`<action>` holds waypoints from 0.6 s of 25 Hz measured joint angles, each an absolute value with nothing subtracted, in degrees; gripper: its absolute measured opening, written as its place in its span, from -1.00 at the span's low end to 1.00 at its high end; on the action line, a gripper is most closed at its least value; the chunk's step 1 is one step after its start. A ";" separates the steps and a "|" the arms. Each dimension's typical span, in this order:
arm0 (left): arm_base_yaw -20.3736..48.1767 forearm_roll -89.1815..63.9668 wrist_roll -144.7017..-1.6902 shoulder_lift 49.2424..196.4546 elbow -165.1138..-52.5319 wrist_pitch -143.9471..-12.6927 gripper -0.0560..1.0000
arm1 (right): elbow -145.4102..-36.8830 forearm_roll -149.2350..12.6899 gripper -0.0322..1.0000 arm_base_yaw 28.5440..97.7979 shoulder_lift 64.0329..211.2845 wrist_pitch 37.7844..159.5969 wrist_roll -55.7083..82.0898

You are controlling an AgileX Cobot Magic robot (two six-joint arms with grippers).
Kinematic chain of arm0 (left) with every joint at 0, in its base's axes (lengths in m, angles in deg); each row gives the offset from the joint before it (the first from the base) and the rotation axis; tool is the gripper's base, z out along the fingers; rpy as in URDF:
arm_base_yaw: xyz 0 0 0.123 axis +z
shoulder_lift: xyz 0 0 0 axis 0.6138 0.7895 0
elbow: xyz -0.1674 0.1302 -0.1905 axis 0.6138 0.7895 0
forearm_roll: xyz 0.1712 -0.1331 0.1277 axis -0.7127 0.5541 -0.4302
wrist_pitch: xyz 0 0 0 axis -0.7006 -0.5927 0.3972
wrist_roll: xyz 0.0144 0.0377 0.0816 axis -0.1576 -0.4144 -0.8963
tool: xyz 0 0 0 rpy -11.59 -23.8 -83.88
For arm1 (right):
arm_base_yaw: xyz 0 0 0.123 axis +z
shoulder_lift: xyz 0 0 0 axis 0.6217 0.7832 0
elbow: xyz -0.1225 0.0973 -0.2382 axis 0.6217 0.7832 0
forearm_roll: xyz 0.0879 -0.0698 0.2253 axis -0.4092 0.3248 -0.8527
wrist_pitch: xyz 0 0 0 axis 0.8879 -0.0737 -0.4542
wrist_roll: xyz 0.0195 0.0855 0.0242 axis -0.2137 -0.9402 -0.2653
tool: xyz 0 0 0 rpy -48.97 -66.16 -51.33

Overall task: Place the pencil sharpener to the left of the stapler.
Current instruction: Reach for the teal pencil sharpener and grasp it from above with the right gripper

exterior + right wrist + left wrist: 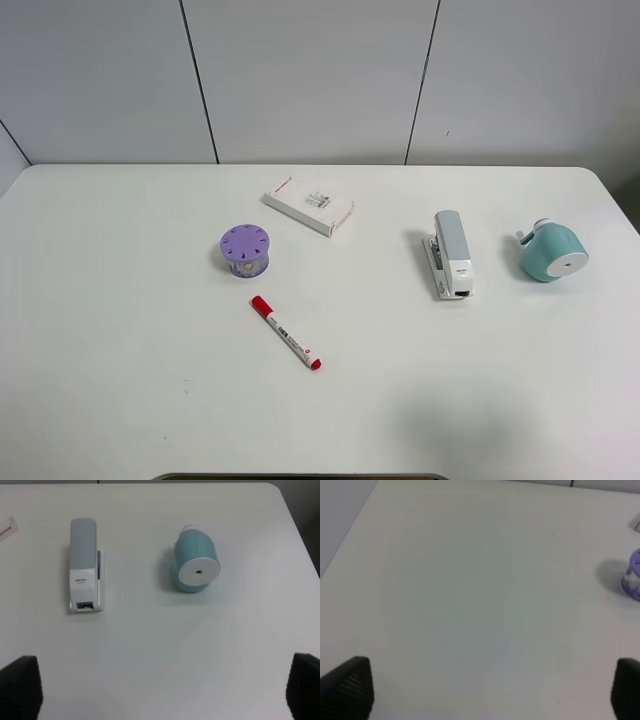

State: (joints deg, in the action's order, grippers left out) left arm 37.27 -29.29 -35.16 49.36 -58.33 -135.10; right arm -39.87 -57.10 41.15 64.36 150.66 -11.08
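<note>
The teal pencil sharpener [552, 250] lies on its side at the table's right, its white round face [199, 572] turned toward the front edge. The grey and white stapler [451, 253] lies to its left, a short gap between them. In the right wrist view both sit ahead of my right gripper [162, 686], the sharpener [195, 565] and the stapler [85, 565] well clear of its wide-apart fingers. My left gripper [487, 690] is open over bare table at the left. Neither gripper shows in the exterior high view.
A purple round holed container [245, 249] stands left of centre, its edge also in the left wrist view [633, 577]. A flat white box [308, 205] lies behind it, and a red-capped marker [286, 333] lies in front. The white table [120, 350] ends at a front edge.
</note>
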 joint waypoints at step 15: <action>37.27 -29.29 -35.16 49.36 -58.33 -135.10 0.91 | -42.80 -55.18 0.95 41.15 64.34 148.94 -13.87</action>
